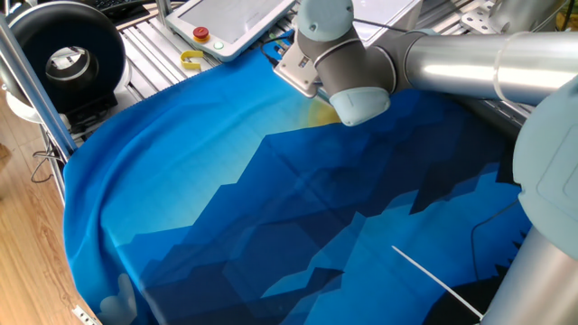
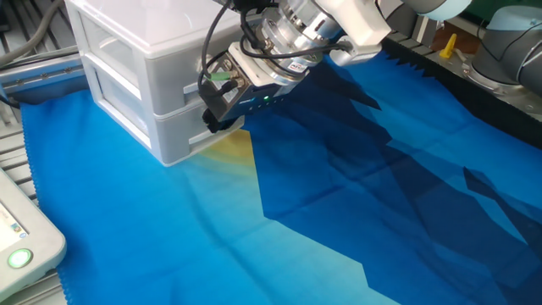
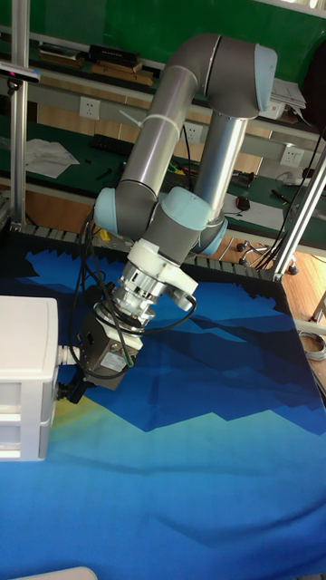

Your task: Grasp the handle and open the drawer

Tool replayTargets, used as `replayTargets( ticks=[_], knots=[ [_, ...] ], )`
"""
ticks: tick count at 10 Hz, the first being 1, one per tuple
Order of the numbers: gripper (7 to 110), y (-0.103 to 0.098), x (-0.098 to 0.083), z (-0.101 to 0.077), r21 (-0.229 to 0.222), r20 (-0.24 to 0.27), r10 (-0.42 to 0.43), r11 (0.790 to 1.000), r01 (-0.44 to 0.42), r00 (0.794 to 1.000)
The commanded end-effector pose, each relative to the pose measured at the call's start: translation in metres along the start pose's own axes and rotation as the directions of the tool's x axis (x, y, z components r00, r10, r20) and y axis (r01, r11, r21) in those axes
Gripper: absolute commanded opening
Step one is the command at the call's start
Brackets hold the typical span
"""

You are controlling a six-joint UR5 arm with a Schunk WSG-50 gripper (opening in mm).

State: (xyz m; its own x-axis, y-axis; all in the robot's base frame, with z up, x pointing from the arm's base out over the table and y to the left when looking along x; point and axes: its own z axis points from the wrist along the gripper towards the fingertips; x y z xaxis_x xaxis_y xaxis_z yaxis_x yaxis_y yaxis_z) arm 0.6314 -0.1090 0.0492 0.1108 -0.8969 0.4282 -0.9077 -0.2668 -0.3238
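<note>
The drawer point(image 2: 144, 80) belongs to a small white box with two stacked fronts, standing on the blue cloth at the back left; the tall fixed view shows it at the left edge point(image 3: 23, 385). My gripper point(image 2: 213, 112) has its black fingertips pressed right up to the box's front face, also seen in the tall view point(image 3: 70, 390). The handle is hidden behind the dark fingers, so I cannot tell whether they are clamped on it. In the one fixed view my own wrist point(image 1: 334, 68) blocks both drawer and gripper.
A blue cloth point(image 2: 356, 203) covers the table. A flat white panel point(image 1: 230, 18) with a red button point(image 1: 200, 34) lies beyond the cloth's edge, near a yellow part point(image 1: 191, 60) and a black reel point(image 1: 68, 54). A white device corner point(image 2: 21, 246) sits front left.
</note>
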Motion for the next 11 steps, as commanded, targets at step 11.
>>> replayTargets(
  ticks=[11],
  knots=[
    [7,0.006,-0.010,-0.003,-0.009,0.006,0.054,0.998,-0.054,0.999]
  ],
)
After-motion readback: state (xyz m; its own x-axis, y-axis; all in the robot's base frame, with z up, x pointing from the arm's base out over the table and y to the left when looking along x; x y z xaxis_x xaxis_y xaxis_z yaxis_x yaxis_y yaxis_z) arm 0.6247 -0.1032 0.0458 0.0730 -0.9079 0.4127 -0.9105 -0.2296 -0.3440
